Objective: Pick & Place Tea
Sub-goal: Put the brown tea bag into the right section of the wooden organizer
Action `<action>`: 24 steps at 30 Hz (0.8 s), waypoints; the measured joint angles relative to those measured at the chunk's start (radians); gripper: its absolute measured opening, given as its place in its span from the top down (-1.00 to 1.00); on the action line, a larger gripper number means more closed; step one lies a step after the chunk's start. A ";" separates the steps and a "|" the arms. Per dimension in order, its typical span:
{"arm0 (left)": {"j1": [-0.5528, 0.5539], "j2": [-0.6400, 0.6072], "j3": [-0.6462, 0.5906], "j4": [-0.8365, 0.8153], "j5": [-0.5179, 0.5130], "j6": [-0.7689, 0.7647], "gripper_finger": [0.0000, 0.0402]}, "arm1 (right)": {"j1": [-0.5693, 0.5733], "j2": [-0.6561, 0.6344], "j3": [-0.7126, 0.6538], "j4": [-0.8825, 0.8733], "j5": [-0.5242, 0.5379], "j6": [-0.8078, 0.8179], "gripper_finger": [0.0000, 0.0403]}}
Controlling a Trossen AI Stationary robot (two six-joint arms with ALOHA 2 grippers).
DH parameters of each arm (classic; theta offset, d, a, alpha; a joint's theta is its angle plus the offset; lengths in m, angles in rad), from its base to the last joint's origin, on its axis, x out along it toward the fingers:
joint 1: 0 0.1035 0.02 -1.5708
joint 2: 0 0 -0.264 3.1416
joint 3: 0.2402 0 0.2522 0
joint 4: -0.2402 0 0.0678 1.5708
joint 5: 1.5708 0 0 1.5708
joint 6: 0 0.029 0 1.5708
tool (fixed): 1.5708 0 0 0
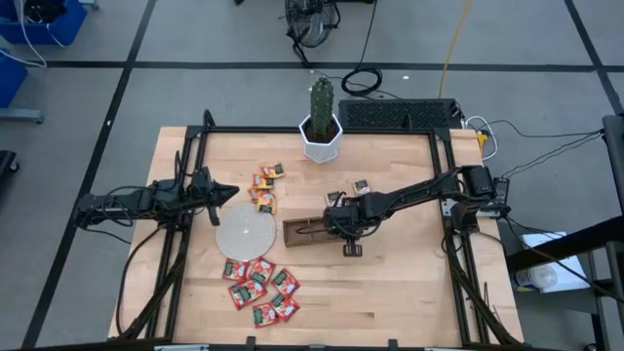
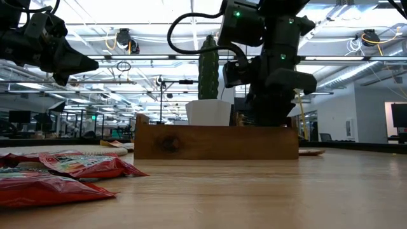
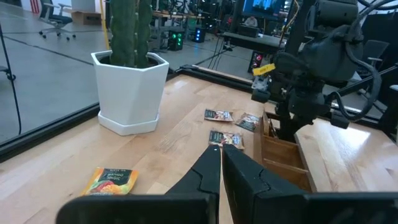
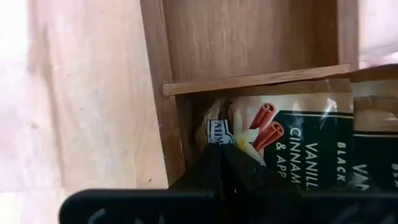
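Right wrist view: one whitish sachet [image 4: 292,146] is clamped by right gripper [image 4: 233,165] inside tray [image 4: 158,99]; left gripper [image 3: 221,163] is clenched empty, red sachets [image 1: 261,286] and orange sachets [image 1: 264,188] unplaced.

The left gripper [image 3: 221,163] has its dark fingers [image 3: 205,174] pressed together, holding nothing. Just ahead of the tips lies a whitish tea sachet [image 3: 226,138], with two more [image 3: 219,115] [image 3: 248,121] beyond it. An orange-yellow sachet [image 3: 109,180] lies beside the fingers. Farther off stands a cactus in a white hexagonal pot [image 3: 129,90], and the right arm [image 3: 317,68] reaches into a wooden tray [image 3: 281,152].
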 joint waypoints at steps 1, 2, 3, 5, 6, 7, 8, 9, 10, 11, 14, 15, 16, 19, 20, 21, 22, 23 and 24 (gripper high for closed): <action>0.000 0.000 0.000 0.000 0.000 0.000 0.89 | 0.003 0.000 0.000 -0.001 0.021 0.011 1.00; 0.000 0.000 0.000 0.000 0.000 0.000 0.89 | 0.007 0.001 0.000 0.000 0.042 0.021 1.00; 0.000 0.000 0.000 0.000 0.000 0.000 0.89 | 0.012 0.001 0.000 0.001 0.067 0.028 1.00; 0.000 0.000 0.000 0.000 0.000 0.000 0.89 | 0.021 0.001 -0.001 0.003 0.109 0.045 1.00; 0.000 0.000 0.000 0.000 0.000 0.000 0.89 | 0.026 0.002 -0.001 0.005 0.129 0.056 1.00; 0.000 0.000 0.000 0.000 0.000 0.000 0.89 | 0.031 0.002 -0.001 0.007 0.148 0.065 1.00; 0.000 0.000 0.000 0.000 0.000 0.000 0.89 | 0.036 0.002 -0.002 0.009 0.166 0.073 1.00; 0.000 0.000 0.000 0.000 0.000 0.000 0.89 | 0.042 0.002 -0.002 0.010 0.188 0.084 1.00; 0.000 0.000 0.000 0.000 0.000 0.000 0.89 | 0.047 0.003 -0.002 0.011 0.212 0.092 1.00; 0.000 0.000 0.000 0.000 0.000 0.000 0.89 | 0.052 0.003 -0.002 0.011 0.235 0.100 1.00; 0.000 0.000 0.000 0.000 0.000 0.000 0.89 | 0.066 0.003 -0.002 0.017 0.296 0.121 1.00; 0.000 0.000 0.000 0.000 0.000 0.000 0.89 | 0.071 0.004 -0.003 0.019 0.316 0.128 1.00; 0.000 0.000 0.000 0.000 0.000 0.000 0.89 | 0.076 0.005 -0.003 0.021 0.339 0.136 1.00; 0.000 0.000 0.000 0.000 0.000 0.000 0.89 | 0.089 0.006 -0.004 0.027 0.396 0.145 1.00; 0.000 0.000 0.000 0.000 0.000 0.000 0.89 | 0.093 0.006 -0.005 0.031 0.411 0.146 1.00; 0.000 0.000 0.000 0.000 0.000 0.000 0.89 | 0.097 0.007 -0.005 0.034 0.422 0.146 1.00; 0.000 0.000 0.000 0.000 0.000 0.000 0.89 | 0.100 0.007 -0.006 0.038 0.431 0.145 1.00; 0.000 0.000 0.000 0.000 0.000 0.000 0.89 | 0.103 0.007 -0.006 0.043 0.439 0.145 1.00; 0.000 0.000 0.000 0.000 0.000 0.000 0.89 | 0.106 0.008 -0.006 0.046 0.446 0.145 1.00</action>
